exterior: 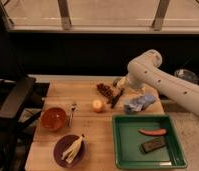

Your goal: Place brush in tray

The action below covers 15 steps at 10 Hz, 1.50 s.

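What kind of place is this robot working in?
Likely a lab or office test area: a wooden table with assorted items, a black office chair beside it, big windows behind. The gripper is at the table's back, by the brush.

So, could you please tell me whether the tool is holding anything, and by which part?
It cannot be told: the tool sits at the upper end of the brush, but a grip is not visible.
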Each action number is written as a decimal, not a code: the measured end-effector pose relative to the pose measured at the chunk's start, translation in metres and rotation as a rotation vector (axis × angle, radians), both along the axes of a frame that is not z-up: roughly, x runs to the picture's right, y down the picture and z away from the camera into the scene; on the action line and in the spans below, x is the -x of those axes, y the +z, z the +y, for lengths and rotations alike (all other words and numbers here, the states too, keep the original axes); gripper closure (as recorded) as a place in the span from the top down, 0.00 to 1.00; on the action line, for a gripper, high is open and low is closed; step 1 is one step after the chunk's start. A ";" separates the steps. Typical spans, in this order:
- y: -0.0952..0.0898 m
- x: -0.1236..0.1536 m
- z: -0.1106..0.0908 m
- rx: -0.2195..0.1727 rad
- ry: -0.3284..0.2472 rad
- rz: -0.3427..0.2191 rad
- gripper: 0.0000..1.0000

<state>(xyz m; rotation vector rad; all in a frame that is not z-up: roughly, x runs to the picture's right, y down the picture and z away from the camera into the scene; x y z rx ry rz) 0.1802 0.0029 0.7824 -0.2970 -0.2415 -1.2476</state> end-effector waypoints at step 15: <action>0.070 0.049 -0.019 0.019 -0.095 -0.085 0.80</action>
